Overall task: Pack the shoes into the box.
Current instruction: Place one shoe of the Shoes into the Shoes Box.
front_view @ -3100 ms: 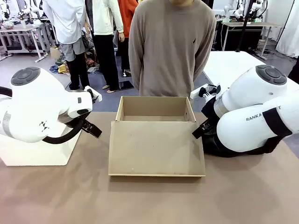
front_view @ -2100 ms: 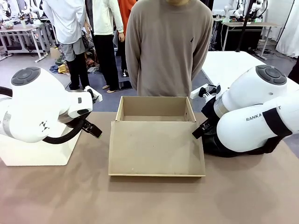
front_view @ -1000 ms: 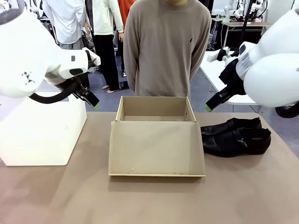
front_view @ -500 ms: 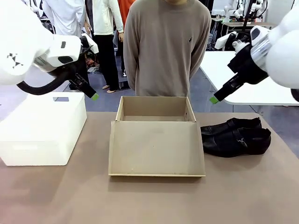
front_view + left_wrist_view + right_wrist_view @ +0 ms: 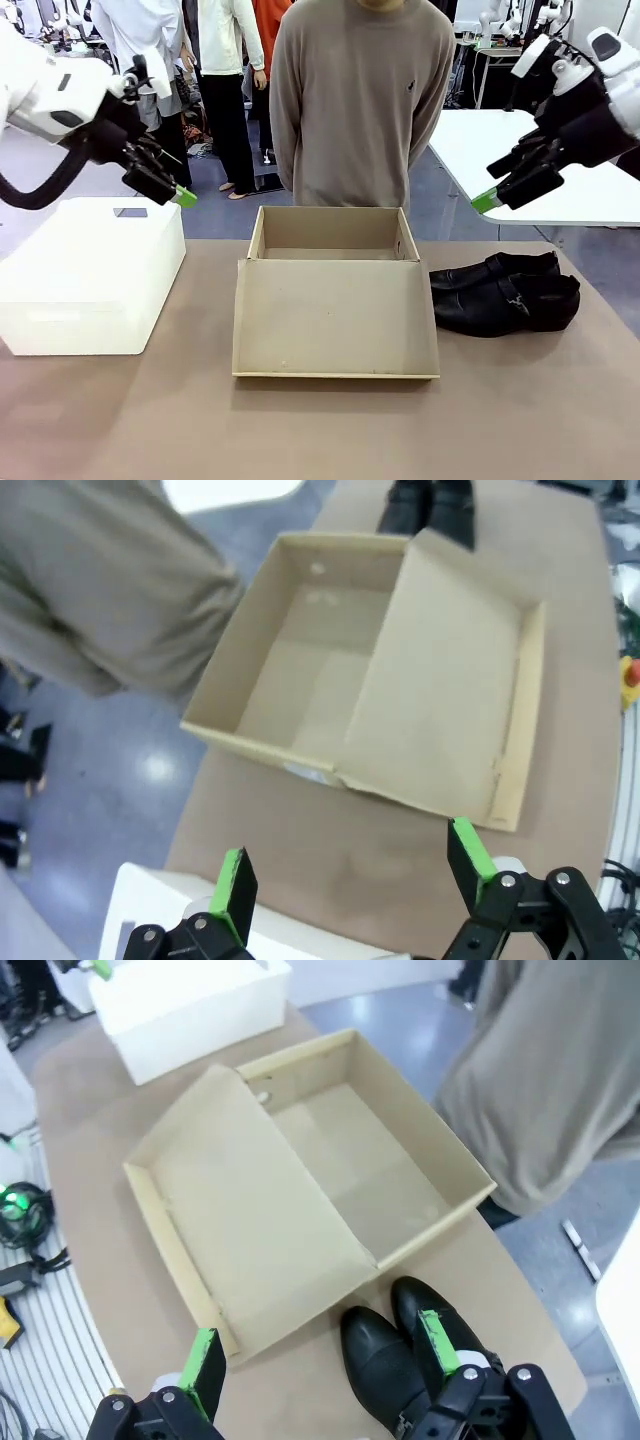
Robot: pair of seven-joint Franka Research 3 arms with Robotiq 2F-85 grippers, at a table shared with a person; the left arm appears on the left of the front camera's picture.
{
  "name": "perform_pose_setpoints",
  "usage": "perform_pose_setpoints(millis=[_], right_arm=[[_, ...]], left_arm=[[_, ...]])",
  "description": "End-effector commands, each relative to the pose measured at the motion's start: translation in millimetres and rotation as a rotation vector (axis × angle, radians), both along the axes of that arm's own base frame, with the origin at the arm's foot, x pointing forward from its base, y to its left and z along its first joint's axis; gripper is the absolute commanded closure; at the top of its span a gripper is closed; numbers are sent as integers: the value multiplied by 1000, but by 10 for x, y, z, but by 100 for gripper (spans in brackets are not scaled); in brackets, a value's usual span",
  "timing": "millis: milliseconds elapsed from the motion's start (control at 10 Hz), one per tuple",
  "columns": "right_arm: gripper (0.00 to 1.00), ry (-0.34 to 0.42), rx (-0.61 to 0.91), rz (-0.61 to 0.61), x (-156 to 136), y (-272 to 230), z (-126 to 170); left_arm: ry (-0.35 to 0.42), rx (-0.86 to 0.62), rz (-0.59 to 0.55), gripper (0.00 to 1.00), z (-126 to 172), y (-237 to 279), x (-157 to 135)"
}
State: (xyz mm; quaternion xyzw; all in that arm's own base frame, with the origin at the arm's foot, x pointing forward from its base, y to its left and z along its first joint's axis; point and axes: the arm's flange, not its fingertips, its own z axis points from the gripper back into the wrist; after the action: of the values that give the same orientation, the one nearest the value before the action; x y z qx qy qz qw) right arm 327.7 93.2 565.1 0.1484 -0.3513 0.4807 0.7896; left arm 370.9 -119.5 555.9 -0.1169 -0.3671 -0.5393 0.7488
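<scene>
Both arms have lifted up and out from the table, uncovering what they hid moments earlier. The left gripper (image 5: 172, 188) now hangs above the white box (image 5: 90, 270) at the left, and the right gripper (image 5: 505, 185) is raised at the far right, above the shoes (image 5: 505, 292).

Both claws stand with fingers spread wide and nothing between them, as the wrist views of the left gripper (image 5: 352, 870) and the right gripper (image 5: 320, 1348) show.

The box (image 5: 330, 232) sits mid-table, bare inside, with its lid (image 5: 335, 315) folded flat toward the near edge. That leaves the tray clear to load from above.

The pair lies side by side on the table (image 5: 320, 430) just right of the lid, toes pointing left toward the cardboard. It looks set within easy reach of the right arm.

A person (image 5: 360, 100) stands at the far side, hands out of sight, apparently leaving the work to the robot. Packing has not begun; a descent onto one shoe seems the likely first move.
</scene>
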Motion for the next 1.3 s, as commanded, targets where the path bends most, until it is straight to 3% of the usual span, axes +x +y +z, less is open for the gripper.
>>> perform_pose_setpoints(millis=[0, 300, 400, 1200], right_arm=[[0, -1, 67, 95, -77, -123, -129], [0, -6, 74, 77, -85, -138, -123], [0, 0, 57, 65, -30, -101, 14], [0, 0, 57, 65, -30, -101, 14]], left_arm=[[-2, -52, -97, 0, -118, 157, -1], [-14, -62, -78, 0, -168, 191, 2], [-11, -44, -80, 0, -107, 165, -30], [-11, -44, -80, 0, -107, 165, -30]])
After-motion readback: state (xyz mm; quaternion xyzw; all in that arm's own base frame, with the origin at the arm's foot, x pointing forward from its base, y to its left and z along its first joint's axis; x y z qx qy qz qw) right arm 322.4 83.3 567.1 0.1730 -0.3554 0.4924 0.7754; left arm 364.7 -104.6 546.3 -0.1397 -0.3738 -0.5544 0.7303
